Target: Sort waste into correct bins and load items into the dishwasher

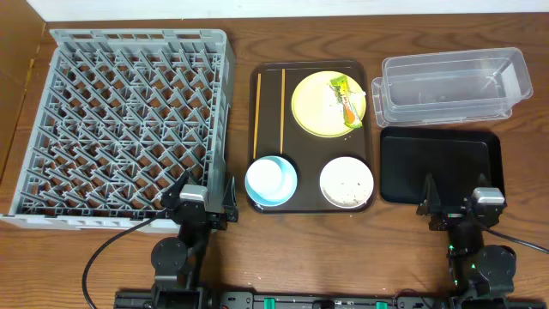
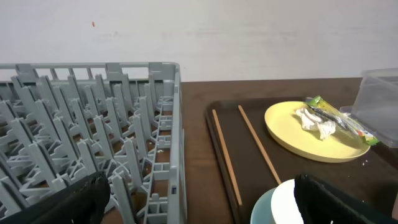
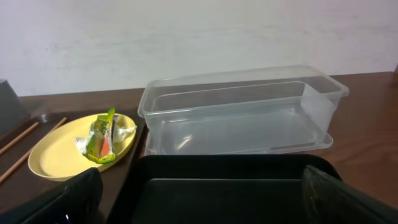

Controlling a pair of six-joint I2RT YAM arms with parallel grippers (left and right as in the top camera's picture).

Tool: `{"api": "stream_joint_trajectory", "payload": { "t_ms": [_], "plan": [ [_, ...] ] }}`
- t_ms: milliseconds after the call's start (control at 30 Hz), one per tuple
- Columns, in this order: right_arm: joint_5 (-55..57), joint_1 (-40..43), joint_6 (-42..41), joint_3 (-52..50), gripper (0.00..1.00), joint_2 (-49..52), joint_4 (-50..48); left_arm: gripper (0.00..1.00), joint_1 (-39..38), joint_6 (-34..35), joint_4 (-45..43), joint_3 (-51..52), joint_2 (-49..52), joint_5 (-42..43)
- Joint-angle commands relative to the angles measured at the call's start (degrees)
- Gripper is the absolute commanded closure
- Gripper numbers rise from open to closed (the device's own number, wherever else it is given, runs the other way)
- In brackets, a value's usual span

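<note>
- Overhead: the grey dish rack [image 1: 129, 120] fills the left of the counter [image 1: 232, 257]. Just beside it, the brown serving tray [image 1: 309, 150] carries two orange-yellow sticks [image 1: 257, 112] lying parallel, the yellow plate [image 1: 313, 112] with the wrapper [image 1: 347, 99] on it, the blue bowl [image 1: 257, 193], and the white bowl [image 1: 326, 182] speckled with crumbs [image 1: 347, 184].
- The clear tub [image 1: 386, 69] stands at the far right, with the black tray [image 1: 442, 163] just in front of it.
- The left pincer [image 1: 204, 196] sits at the rack's near right corner and the right pincer [image 1: 459, 202] at the black tray's near edge.
- Left wrist: the pincer's fingers [image 2: 56, 202] are spread wide and hold nothing. The paper scrap [image 2: 315, 121] lies on the plate, touching the wrapper.
- Right wrist: this pincer also gapes empty over the black tray, with the tub behind it.
</note>
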State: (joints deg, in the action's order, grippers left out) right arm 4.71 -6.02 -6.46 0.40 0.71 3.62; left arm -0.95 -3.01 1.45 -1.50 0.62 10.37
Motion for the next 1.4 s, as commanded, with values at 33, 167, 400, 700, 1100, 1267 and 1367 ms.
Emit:
{"api": "stream_joint_trajectory", "payload": {
  "t_ms": [33, 167, 400, 700, 1100, 1267, 1367],
  "plan": [
    [0.17, 0.44, 0.55, -0.09, 0.01, 0.00, 0.20, 0.05, 0.24, 0.26, 1.44, 1.27, 0.00, 0.76],
    [0.17, 0.44, 0.55, -0.09, 0.01, 0.00, 0.09, 0.05, 0.24, 0.24, 1.44, 1.27, 0.00, 0.76],
    [0.13, 0.42, 0.55, -0.09, 0.01, 0.00, 0.11, 0.05, 0.24, 0.24, 1.44, 1.27, 0.00, 0.76],
    [-3.39, 0.42, -0.35, -0.09, 0.01, 0.00, 0.07, 0.05, 0.24, 0.26, 1.44, 1.27, 0.00, 0.76],
    [-11.56, 0.42, -0.35, -0.09, 0.01, 0.46, 0.00, 0.05, 0.24, 0.26, 1.44, 1.27, 0.00, 0.76],
    [-17.73, 0.39, -0.35, 1.60, 0.01, 2.89, -1.22, 0.05, 0.24, 0.24, 1.44, 1.27, 0.00, 0.76],
    [-19.19, 0.37, -0.35, 7.19, 0.01, 7.78, -1.70, 0.05, 0.24, 0.24, 1.44, 1.27, 0.00, 0.79]
  ]
}}
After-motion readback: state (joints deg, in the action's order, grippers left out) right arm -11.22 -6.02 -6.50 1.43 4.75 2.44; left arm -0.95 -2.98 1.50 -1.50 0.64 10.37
